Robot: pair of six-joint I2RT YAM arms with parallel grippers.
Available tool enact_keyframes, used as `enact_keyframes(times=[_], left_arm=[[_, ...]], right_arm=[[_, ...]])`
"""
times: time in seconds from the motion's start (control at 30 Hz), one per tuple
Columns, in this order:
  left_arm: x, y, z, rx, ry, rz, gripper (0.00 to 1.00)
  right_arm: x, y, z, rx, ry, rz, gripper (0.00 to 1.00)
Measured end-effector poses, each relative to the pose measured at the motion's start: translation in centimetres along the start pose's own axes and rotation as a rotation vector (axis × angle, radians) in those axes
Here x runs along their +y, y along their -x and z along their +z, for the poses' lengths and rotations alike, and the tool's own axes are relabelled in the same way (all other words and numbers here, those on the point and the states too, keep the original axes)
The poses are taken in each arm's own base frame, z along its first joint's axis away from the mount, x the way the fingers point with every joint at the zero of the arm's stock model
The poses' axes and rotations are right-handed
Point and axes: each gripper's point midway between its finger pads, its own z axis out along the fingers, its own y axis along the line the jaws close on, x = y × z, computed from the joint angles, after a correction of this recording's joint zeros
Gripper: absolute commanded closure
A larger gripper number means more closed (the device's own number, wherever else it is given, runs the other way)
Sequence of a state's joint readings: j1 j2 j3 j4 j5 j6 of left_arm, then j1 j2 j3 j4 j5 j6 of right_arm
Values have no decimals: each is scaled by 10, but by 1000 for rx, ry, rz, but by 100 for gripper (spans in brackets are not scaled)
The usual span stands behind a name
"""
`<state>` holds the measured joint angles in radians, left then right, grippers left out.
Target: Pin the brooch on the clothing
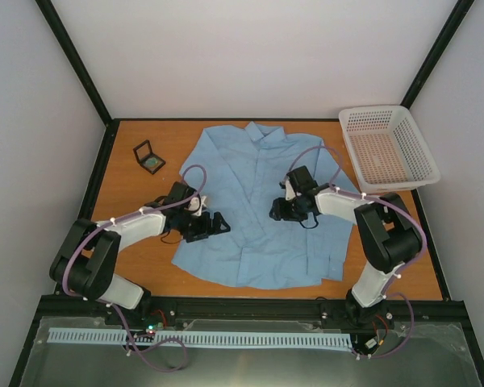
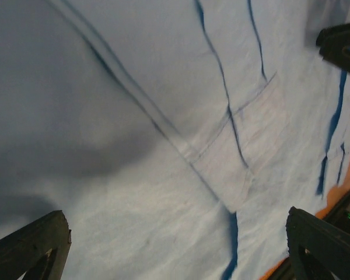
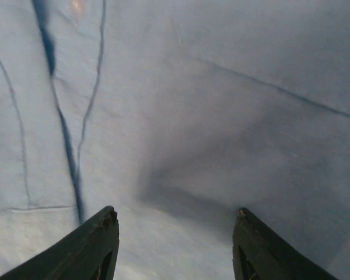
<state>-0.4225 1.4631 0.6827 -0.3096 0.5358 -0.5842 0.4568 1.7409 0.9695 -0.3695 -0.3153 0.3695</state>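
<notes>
The clothing (image 1: 254, 210), a light blue button-up shirt, lies flat on the wooden table with its collar at the far side. A small greenish-grey patch that looks like the brooch (image 1: 152, 163) sits in the open black box (image 1: 148, 155), left of the shirt. My left gripper (image 1: 219, 226) hovers open over the shirt's left side, with only cloth (image 2: 163, 175) between its fingers (image 2: 176, 219). Over the shirt's right chest, my right gripper (image 1: 277, 212) is open too, and bare cloth (image 3: 175, 116) shows between its fingers (image 3: 176, 213). Neither wrist view shows the brooch.
A white mesh basket (image 1: 419, 165) stands at the far right corner of the table (image 1: 137, 266). A sleeve's cuff lies ahead of the left gripper. A black frame borders the table on all sides.
</notes>
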Motion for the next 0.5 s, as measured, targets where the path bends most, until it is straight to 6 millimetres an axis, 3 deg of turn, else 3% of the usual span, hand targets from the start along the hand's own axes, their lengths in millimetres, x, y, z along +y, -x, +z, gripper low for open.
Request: enact_keyframes(times=[0.13, 0.37, 0.43, 0.5], left_arm=[[-2, -24, 6, 85, -59, -22, 0], [-40, -83, 13, 281, -196, 53, 0], [-49, -88, 3, 279, -205, 79, 0], [-57, -78, -11, 216, -188, 114, 0]], right_arm=[[-26, -7, -8, -50, -39, 55, 46], [-78, -16, -36, -105, -146, 154, 43], [-85, -22, -42, -91, -179, 148, 42], [-81, -26, -47, -70, -179, 121, 40]])
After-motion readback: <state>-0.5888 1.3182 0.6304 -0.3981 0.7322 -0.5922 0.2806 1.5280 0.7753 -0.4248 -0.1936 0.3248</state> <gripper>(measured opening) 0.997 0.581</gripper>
